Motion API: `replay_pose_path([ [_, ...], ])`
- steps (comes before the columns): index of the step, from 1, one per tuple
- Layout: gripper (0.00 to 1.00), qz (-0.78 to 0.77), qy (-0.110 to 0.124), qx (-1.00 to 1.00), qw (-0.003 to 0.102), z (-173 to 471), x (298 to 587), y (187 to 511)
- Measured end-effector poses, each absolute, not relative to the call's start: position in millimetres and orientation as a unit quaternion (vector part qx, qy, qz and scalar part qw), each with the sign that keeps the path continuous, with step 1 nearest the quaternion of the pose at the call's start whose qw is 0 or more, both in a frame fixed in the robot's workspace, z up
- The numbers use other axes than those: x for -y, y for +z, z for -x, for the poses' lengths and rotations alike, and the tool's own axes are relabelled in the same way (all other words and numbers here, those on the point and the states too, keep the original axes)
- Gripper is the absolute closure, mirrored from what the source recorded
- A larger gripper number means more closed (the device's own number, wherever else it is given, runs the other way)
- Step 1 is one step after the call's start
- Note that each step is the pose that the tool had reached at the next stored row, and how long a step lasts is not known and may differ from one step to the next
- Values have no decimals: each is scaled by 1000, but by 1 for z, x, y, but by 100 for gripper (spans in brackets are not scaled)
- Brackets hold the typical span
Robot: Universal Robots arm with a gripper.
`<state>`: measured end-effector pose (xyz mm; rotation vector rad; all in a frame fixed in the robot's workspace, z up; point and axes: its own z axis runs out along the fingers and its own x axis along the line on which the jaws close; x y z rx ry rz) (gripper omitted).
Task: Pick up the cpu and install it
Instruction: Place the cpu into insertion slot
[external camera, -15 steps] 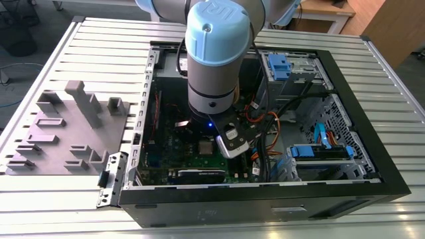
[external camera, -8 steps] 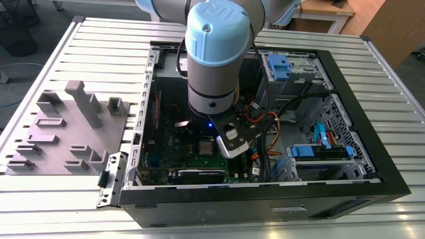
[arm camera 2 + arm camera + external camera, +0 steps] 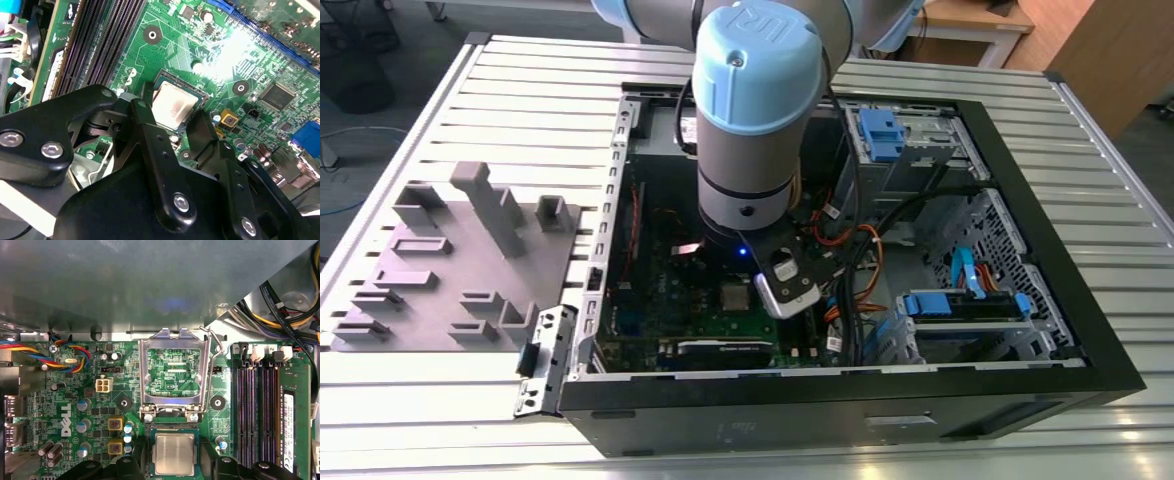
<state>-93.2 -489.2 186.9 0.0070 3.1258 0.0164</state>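
Observation:
The cpu (image 3: 174, 454), a small silver square chip, lies flat inside the dark socket on the green motherboard (image 3: 75, 405). In the second wrist view the cpu (image 3: 172, 104) shows between the black fingers. My gripper (image 3: 174, 456) straddles it, with one finger (image 3: 136, 455) on each side and a thin strip of socket visible between pad and chip. The gripper is open. The silver socket frame (image 3: 173, 371) is flipped back beside the socket. In the exterior view the arm (image 3: 747, 120) reaches down into the open computer case (image 3: 854, 400).
Memory slots (image 3: 255, 405) run beside the socket. Coloured cables (image 3: 70, 354) cross the board's far corner, and black cables (image 3: 295, 315) hang near the case wall. A grey plastic fixture (image 3: 454, 260) sits on the slatted table at the exterior view's left. Drive bays (image 3: 961, 305) fill the case's right side.

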Motion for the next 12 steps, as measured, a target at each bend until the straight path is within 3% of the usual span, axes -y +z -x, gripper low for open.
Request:
replay_pose_path([
  [12, 46, -2, 5, -1000, 9, 98, 489, 187],
])
